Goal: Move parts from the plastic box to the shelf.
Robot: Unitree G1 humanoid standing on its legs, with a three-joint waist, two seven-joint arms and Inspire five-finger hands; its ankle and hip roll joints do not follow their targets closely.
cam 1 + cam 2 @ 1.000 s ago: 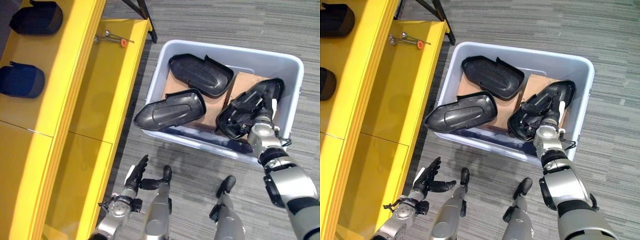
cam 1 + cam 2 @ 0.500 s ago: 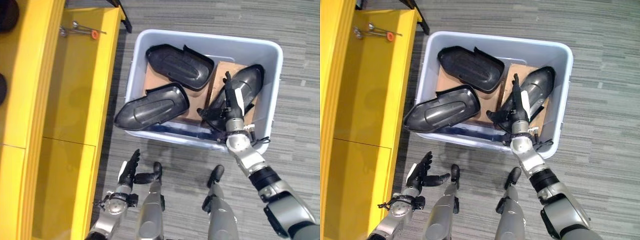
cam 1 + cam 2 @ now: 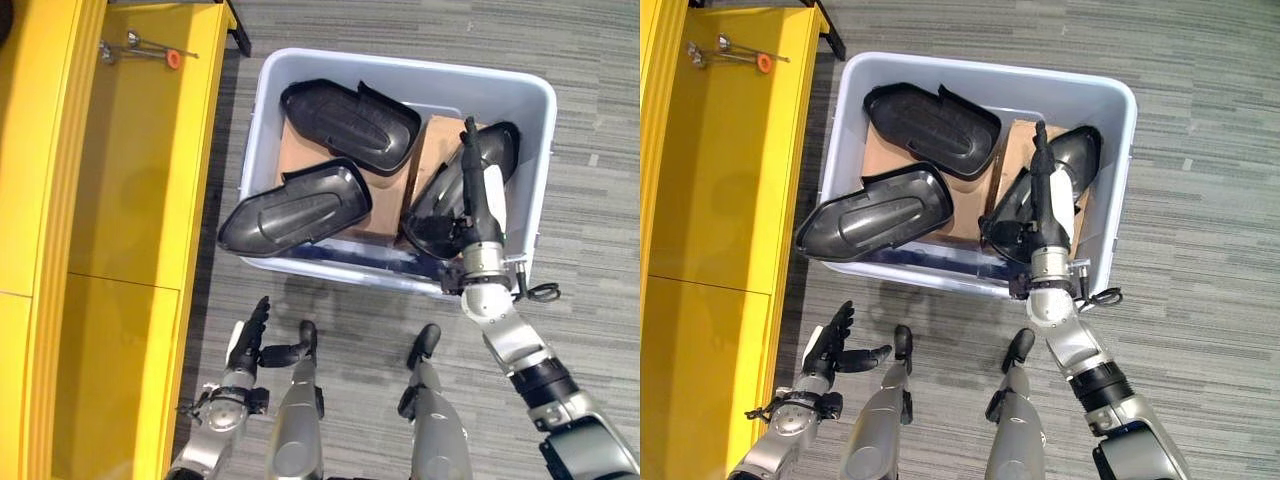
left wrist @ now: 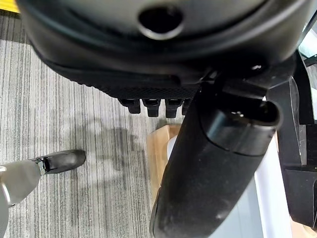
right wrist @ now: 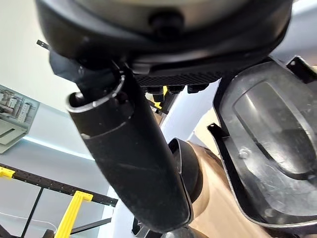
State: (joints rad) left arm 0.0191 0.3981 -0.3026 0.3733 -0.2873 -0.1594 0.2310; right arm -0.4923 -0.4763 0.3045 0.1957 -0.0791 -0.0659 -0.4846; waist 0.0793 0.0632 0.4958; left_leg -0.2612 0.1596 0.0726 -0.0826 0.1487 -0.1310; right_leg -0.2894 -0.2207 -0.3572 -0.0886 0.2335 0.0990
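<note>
**Right hand drawn up off the rightmost part in the box**

Nearest, the left hand [image 3: 245, 345] is hanging idle low over the carpet, fingers spread and relaxed, holding nothing. Just beyond, the right hand [image 3: 478, 205] is hovering above the rightmost black part [image 3: 495, 150] inside the plastic box [image 3: 545, 140], fingers stretched straight over it and not yet curling round. 2 more parts are lying in the box: the middle part [image 3: 300, 208], overhanging the near rim, and the far part [image 3: 350, 115]. The yellow shelf [image 3: 120, 200] is standing to the left, well apart from the hand.

Risk: with the fingers flat, a lift is likely slipping off the smooth curved shell; the part may also catch on the box wall beside it.

Compared with 1 second ago, the hand is now raised above the part rather than reaching down onto it, and the whole view is sitting further left.
</note>
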